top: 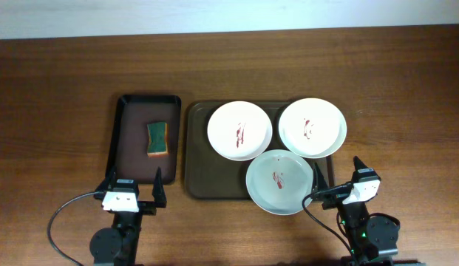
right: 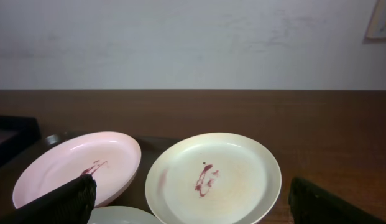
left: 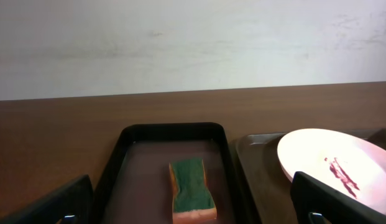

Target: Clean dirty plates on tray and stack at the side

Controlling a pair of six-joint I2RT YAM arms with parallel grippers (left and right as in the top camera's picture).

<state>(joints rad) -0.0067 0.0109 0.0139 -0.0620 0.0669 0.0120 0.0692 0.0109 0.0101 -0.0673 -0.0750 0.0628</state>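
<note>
Three white plates with red smears lie on the dark brown tray (top: 203,174): one at the back left (top: 239,130), one at the back right (top: 313,127), one at the front (top: 279,181). In the right wrist view the back-right plate (right: 212,177) and the back-left plate (right: 78,168) show ahead. My left gripper (top: 133,187) is open and empty at the near end of the small tray. My right gripper (top: 338,179) is open and empty, just right of the front plate.
A smaller black-rimmed tray (top: 126,140) left of the brown tray holds a green-and-orange sponge (top: 157,139), which also shows in the left wrist view (left: 191,191). Bare wooden table surrounds both trays; a pale wall lies beyond the far edge.
</note>
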